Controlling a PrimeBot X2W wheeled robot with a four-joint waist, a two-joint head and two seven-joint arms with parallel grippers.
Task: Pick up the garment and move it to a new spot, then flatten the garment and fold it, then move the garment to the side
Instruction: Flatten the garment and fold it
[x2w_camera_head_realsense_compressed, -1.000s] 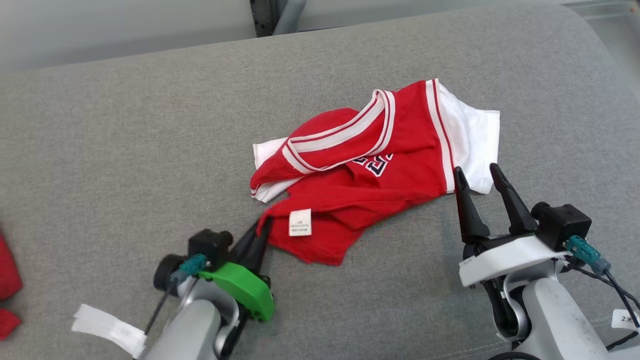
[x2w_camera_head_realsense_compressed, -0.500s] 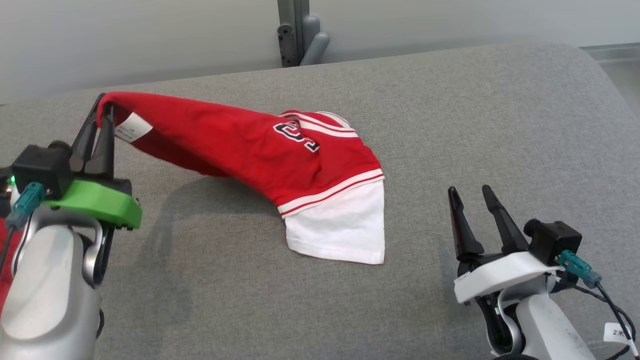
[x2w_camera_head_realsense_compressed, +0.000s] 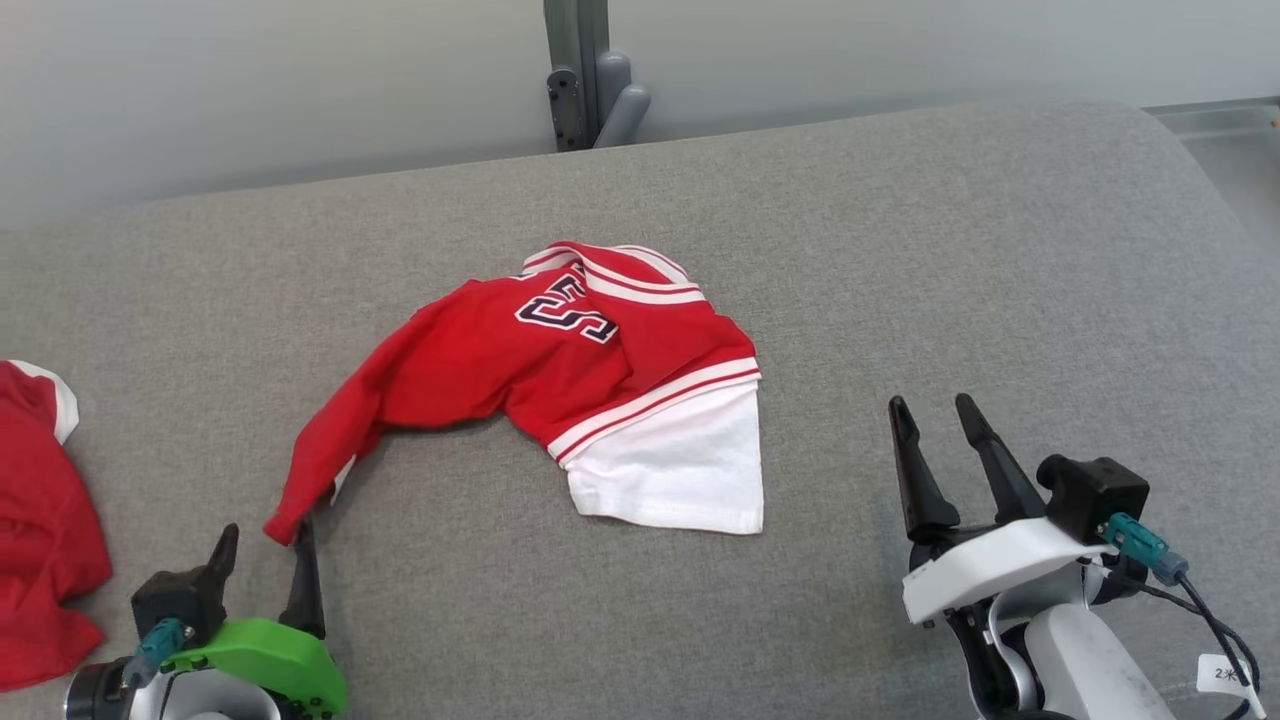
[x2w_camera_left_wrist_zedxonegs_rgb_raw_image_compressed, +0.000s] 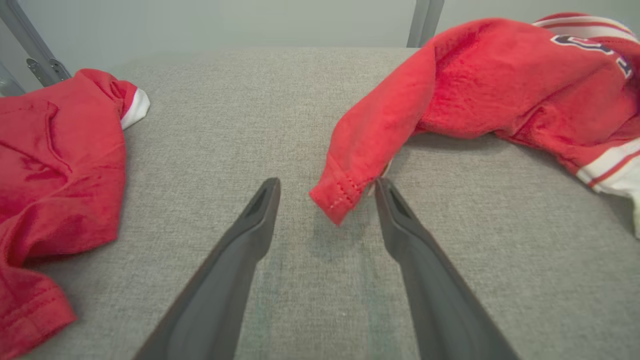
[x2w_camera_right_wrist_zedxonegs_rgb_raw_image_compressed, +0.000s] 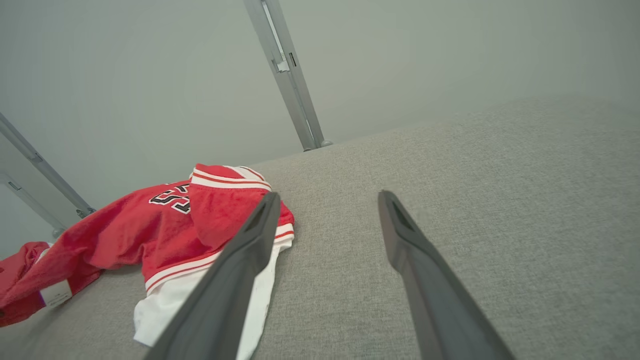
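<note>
"Head view: where does the garment (x2w_camera_head_realsense_compressed: 560, 370) lie?"
"Crumpled on the grey cushion (x2w_camera_head_realsense_compressed: 950, 250), about mid-frame. Its body is red, with a white sleeve (x2w_camera_head_realsense_compressed: 680, 475) toward the right gripper (x2w_camera_head_realsense_compressed: 930, 403). A long red end trails down to the left gripper (x2w_camera_head_realsense_compressed: 267, 527)."
"Does the left gripper hold it?"
"No. In the left wrist view its 2 fingers stand wide apart. The stitched red corner (x2w_camera_left_wrist_zedxonegs_rgb_raw_image_compressed: 337, 197) is still just above the cushion between the tips, closer to the finger (x2w_camera_left_wrist_zedxonegs_rgb_raw_image_compressed: 400, 220) on that view's right. Whether that finger touches the cloth, I cannot tell."
"And the right gripper?"
"Spread apart too, holding nothing, over bare cushion and apart from the white sleeve."
"Anything else?"
"A second red garment (x2w_camera_head_realsense_compressed: 45, 530) lies at the cushion's left edge, apart from the first. A grey metal post (x2w_camera_head_realsense_compressed: 572, 70) stands behind the cushion."
</note>
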